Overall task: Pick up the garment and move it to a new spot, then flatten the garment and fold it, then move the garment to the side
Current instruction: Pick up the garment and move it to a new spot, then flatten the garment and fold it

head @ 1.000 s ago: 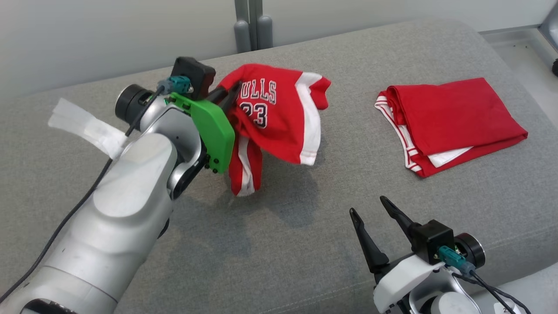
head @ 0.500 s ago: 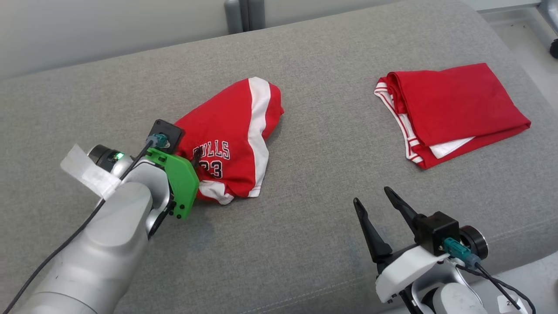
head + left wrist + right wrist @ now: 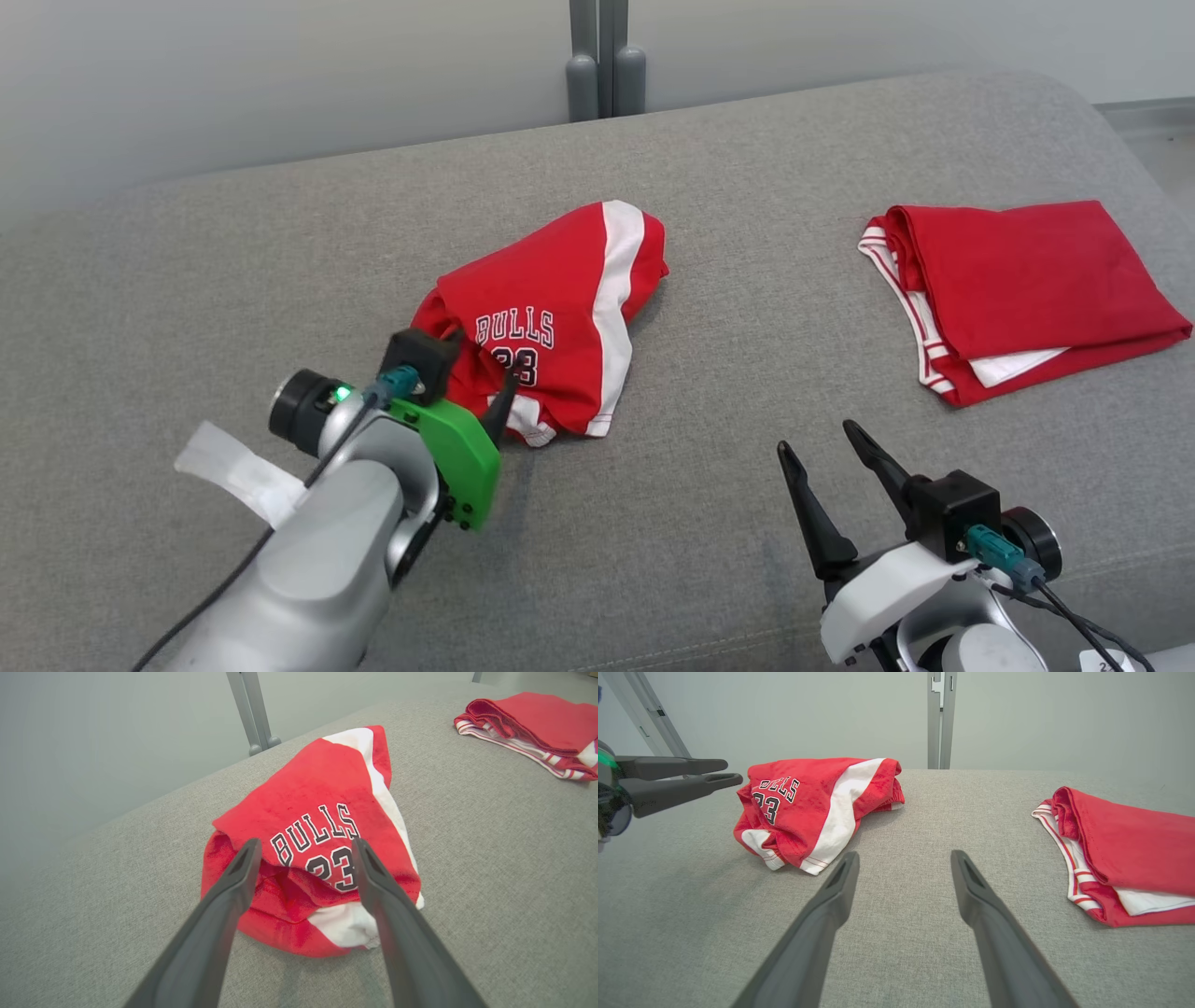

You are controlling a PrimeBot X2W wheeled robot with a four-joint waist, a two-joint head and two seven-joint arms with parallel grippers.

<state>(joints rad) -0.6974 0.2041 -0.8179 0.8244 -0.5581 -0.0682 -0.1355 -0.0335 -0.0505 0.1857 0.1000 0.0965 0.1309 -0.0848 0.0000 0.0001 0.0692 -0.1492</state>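
The garment (image 3: 560,308), red shorts with a white side stripe and "BULLS 23" print, lies crumpled on the grey cushion (image 3: 233,261), a little left of the middle. My left gripper (image 3: 481,359) is open at its near-left end. In the left wrist view the two fingers straddle the print on the garment (image 3: 317,788) with the left gripper (image 3: 304,844) holding nothing. My right gripper (image 3: 817,437) stands open and empty near the front edge, well right of the shorts. The right wrist view shows the garment (image 3: 822,798), the left gripper (image 3: 728,772) beside it and the right gripper (image 3: 904,855).
A second red garment (image 3: 1027,280), folded with white trim showing, lies at the right of the cushion (image 3: 1125,854). A grey metal post (image 3: 605,56) stands behind the far edge. Bare grey fabric stretches between the two garments and along the front.
A second ago my left gripper held the shorts up in the air; it has come down toward me, set them on the cushion and opened. The head camera has shifted. The right gripper is unchanged.
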